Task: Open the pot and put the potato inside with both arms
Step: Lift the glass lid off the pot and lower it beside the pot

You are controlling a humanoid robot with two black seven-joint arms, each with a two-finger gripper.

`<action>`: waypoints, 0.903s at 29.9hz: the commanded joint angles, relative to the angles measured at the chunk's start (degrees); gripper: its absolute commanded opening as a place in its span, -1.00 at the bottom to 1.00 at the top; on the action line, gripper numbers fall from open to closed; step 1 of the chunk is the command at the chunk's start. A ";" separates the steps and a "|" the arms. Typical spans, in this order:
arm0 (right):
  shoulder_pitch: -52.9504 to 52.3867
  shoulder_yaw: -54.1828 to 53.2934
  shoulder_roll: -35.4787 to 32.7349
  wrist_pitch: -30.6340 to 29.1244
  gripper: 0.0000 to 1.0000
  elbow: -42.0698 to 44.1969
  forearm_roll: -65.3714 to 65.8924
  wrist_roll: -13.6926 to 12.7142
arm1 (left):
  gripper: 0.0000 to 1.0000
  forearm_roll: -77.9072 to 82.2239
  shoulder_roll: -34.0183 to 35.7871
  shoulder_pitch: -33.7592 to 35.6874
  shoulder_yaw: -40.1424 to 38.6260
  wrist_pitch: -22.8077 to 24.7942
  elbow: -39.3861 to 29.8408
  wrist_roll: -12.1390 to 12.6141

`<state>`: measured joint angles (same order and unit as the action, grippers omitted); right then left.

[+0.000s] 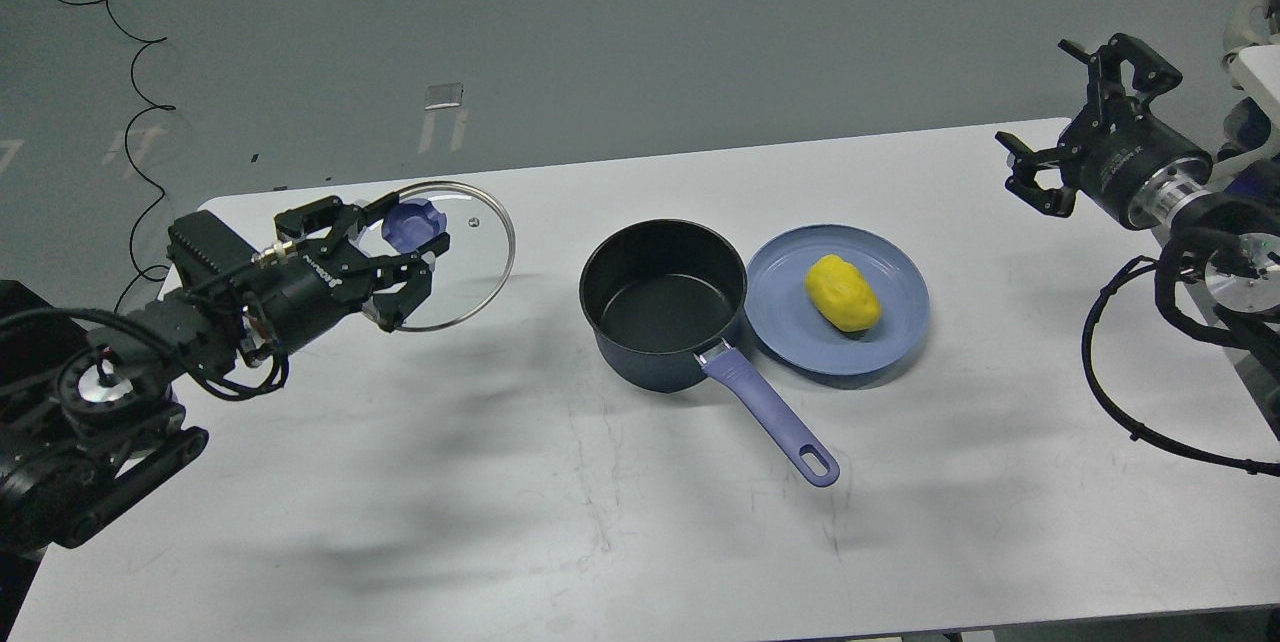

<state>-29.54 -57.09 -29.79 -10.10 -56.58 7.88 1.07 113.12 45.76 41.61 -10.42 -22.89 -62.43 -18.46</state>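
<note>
The dark navy pot [662, 302] stands open at the table's middle, its inside black and empty, its lavender handle [768, 412] pointing to the front right. The yellow potato [843, 293] lies on a blue plate [790, 332] that touches the pot's right side. My left gripper [410, 247] is far to the pot's left, its fingers closed around the purple knob of the glass lid [470, 262], which it holds low over the table's left end. My right gripper [1065, 117] is open and empty, raised above the table's far right corner, well right of the plate.
The white table [600, 522] has its far edge just behind the lid and its right edge under my right arm. A black cable [1110, 402] loops over the table's right end. More cables lie on the grey floor at the back left.
</note>
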 commanded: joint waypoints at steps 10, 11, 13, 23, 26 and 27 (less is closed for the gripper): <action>-0.17 0.32 -1.24 0.00 1.00 -0.81 -0.06 -0.01 | -0.11 -0.10 -8.67 -4.96 -0.03 -2.68 9.96 0.09; -0.17 0.32 -1.24 0.00 1.00 -0.73 0.03 -0.01 | -0.11 -0.18 -8.94 -4.96 -0.03 -2.77 10.14 0.09; -0.17 0.32 -1.41 0.00 1.00 -0.81 -0.06 -0.01 | -0.11 -0.19 -9.55 -5.22 -0.03 -2.77 10.75 0.09; -0.08 0.32 -1.50 0.00 1.00 -0.81 -0.06 -0.01 | -0.10 -0.19 -11.40 -6.28 0.05 -2.77 12.60 0.09; -0.08 0.40 -1.50 0.00 1.00 -0.81 -0.06 -0.01 | -0.08 -0.19 -11.49 -6.54 0.05 -2.77 13.21 0.09; -0.08 0.32 -1.41 0.08 1.00 -0.81 0.03 -0.01 | -0.07 -0.19 -11.84 -6.54 0.05 -2.77 13.48 0.09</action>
<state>-29.62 -56.76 -31.30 -10.11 -57.38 7.86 1.06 112.93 34.35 35.19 -10.40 -25.68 -49.52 -18.36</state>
